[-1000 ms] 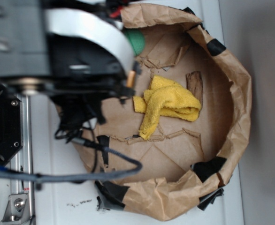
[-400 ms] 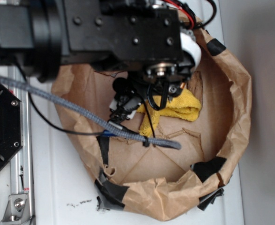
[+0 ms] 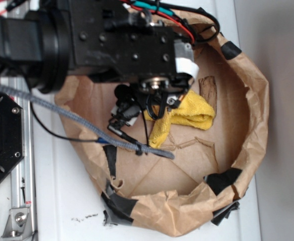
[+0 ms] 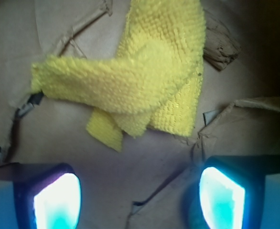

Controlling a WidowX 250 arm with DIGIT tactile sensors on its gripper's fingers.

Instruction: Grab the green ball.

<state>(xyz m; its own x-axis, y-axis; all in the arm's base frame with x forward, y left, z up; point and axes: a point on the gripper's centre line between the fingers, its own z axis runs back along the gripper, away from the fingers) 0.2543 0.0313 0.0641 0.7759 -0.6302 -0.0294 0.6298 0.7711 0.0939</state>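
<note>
The green ball can barely be seen at this moment: the wrist view shows only a dark green edge of it, low on the right beside the fingertip, and in the exterior view the arm's black body covers the upper left of the paper enclosure, so the ball cannot be seen there.

Nearest the wrist camera, the gripper [image 4: 139,200] has its jaws spread wide, one glowing fingertip [image 4: 56,202] low on the left and the other low on the right, with only bare brown paper between them. They hold nothing. Just beyond the gap lies the yellow cloth [image 4: 140,81], folded over itself in a crumpled heap, clear of both fingertips. Past the cloth, toward the upper right, sits a small torn scrap of cardboard [image 4: 220,44].

From the exterior camera, the gripper [image 3: 154,103] hangs over the left edge of the yellow cloth [image 3: 187,118], inside the brown paper wall [image 3: 252,100] that rings the floor, patched with black tape, all resting on a white surface [image 3: 61,201].

I judge the task to be in its approach step, with the grasp not begun and the jaws aimed at the wrong thing. The next move calls for swinging away from the cloth until the ball comes fully into the wrist view, centring it between the open jaws, then descending and closing. The risk is pinching terry cloth instead.
</note>
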